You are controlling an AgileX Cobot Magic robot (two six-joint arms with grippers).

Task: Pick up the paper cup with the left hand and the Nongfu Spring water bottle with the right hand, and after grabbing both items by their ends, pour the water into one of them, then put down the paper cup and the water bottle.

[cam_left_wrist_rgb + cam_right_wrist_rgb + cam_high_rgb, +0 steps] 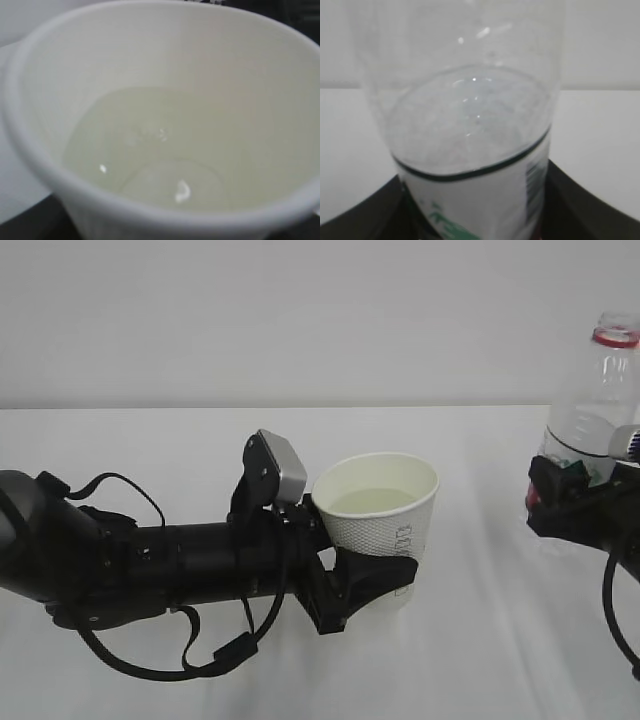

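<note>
The small white embossed paper cup (382,508), with water (150,145) inside, was gripped low by the left black gripper (365,585). The tall clear ribbed plastic bottle (592,405) was clamped upright, well apart, by the right black gripper (560,502). Both should be lowered slowly, kept level, before the fingers were released.

a plain, pale grey wall (300,320) fills the upper part of the exterior view, bare and evenly lit. below it a white table (480,640) stretches across the whole width, its far edge a straight horizontal line against the wall. soft shadows lie on the tabletop.
</note>
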